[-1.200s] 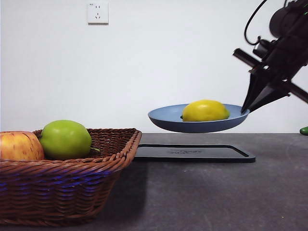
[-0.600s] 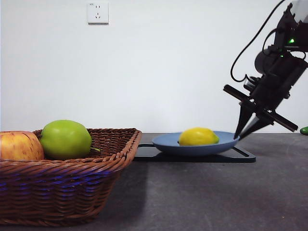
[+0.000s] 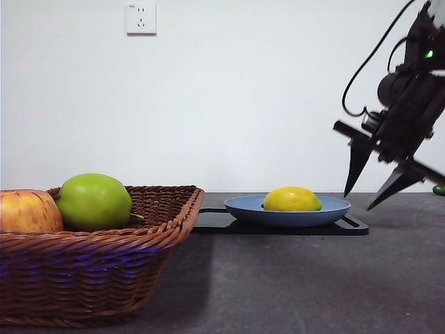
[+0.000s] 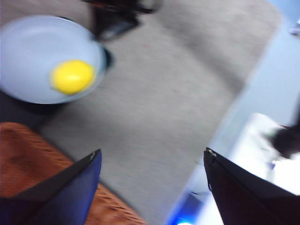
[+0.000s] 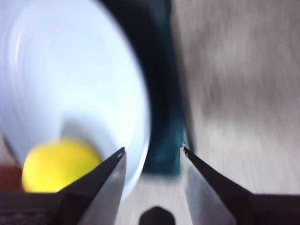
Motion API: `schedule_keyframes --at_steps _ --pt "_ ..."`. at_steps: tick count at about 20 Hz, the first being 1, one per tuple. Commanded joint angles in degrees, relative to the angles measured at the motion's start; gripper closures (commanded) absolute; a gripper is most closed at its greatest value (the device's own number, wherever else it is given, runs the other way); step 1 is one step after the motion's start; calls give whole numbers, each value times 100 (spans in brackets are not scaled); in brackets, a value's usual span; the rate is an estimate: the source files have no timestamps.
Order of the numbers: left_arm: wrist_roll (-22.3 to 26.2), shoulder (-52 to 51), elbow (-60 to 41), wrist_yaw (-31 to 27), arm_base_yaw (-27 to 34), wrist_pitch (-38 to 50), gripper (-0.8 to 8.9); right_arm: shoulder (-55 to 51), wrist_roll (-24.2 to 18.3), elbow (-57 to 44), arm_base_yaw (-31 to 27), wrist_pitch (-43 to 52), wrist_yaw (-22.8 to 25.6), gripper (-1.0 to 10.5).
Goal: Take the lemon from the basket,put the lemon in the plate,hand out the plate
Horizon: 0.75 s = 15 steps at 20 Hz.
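Observation:
The yellow lemon (image 3: 292,199) lies in the light-blue plate (image 3: 243,209), which rests on a flat black tray (image 3: 215,223). My right gripper (image 3: 359,201) hangs open just right of the plate's rim, off it and holding nothing. In the right wrist view the plate (image 5: 70,70) and lemon (image 5: 56,166) sit beside the open right gripper (image 5: 153,148). The wicker basket (image 3: 104,264) stands at the near left. My left gripper (image 4: 151,152) is open and empty, high above the table, looking down on the plate (image 4: 28,51), the lemon (image 4: 71,77) and a corner of the basket (image 4: 23,154).
A green apple (image 3: 94,202) and a red-yellow apple (image 3: 28,212) lie in the basket. A small green object (image 3: 439,188) shows at the right edge. A wall socket (image 3: 141,19) is on the white back wall. Grey tabletop stretches in front of the tray.
The plate with the lemon came down from the air onto the black tray. My right gripper let go of its rim, opened, and drew back slightly to the right.

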Motion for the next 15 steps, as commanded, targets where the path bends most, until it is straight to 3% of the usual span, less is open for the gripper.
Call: schedule_keyframes --at_steps 1,3,5,8,10,12,15 --pt "302 63 122 -658 -33 199 440 -426 -671 140 0 -570 -4 742" --pt "511 63 122 -772 50 332 502 -809 -1064 140 46 -1172 -4 803" --pt "824 63 122 -798 199 354 645 -1250 -1432 140 181 -1740 7 891" --pt "1211 63 120 -793 498 330 814 -2055 -1578 101 505 -1917 109 944" --pt "1235 63 103 -791 833 275 807 -2719 -1528 44 898 -1746 831 944" --pt "1233 63 101 -756 1281 114 807 -3477 -1355 -186 1427 -1257 2026 944" --pt "1233 46 94 -514 1871 -92 807 -4537 -1180 -822 2142 -393 2968 944"
